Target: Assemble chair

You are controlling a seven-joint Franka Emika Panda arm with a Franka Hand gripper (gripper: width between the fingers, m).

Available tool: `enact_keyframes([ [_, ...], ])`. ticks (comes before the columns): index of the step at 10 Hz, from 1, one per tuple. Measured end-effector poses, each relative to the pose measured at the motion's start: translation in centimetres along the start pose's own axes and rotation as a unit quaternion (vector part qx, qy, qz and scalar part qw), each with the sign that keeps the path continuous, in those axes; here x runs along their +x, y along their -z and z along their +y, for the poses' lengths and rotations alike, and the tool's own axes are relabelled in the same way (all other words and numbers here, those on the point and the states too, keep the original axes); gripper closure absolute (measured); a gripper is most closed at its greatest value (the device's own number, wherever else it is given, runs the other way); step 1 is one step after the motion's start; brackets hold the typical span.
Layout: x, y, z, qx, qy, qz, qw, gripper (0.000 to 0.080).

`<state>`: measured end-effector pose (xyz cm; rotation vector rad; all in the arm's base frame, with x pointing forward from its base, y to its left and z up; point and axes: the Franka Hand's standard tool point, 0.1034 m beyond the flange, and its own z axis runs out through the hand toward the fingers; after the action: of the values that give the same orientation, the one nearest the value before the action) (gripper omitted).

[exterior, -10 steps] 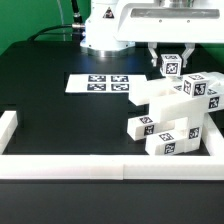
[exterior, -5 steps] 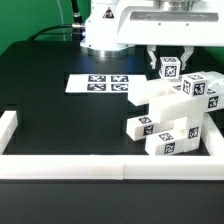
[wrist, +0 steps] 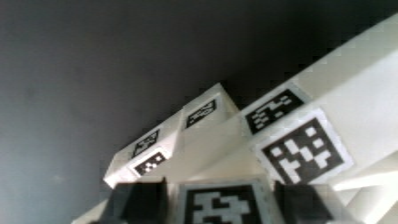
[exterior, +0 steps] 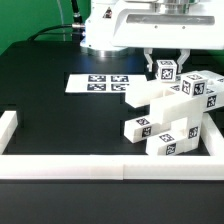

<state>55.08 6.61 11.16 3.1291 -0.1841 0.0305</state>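
The end effector (exterior: 167, 62) grasps a small tagged peg (exterior: 167, 70), held just above the chair parts (exterior: 165, 120) clustered on the black counter (exterior: 60, 110).

We find the chair parts (exterior: 170, 115) clustered at the exterior view's right of the marker board (exterior: 98, 83), just inside the border wall (exterior: 75, 166).

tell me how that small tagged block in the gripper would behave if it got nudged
The small tagged block looks rigid, with flat faces and square edges, so it should slide or tip rather than roll. It seems light for its size, being small moulded plastic. The gripper straddles it above the chair parts, so a nudge might shift it sideways.
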Motion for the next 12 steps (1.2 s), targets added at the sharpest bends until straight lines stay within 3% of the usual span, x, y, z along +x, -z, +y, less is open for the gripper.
enact_keyframes([
  [9, 0.00, 0.00, -0.01, 0.000, -0.017, 0.000, 1.000, 0.0515],
  [12, -0.03, -0.01, -0.11, 0.001, -0.118, 0.000, 0.993, 0.0515],
])
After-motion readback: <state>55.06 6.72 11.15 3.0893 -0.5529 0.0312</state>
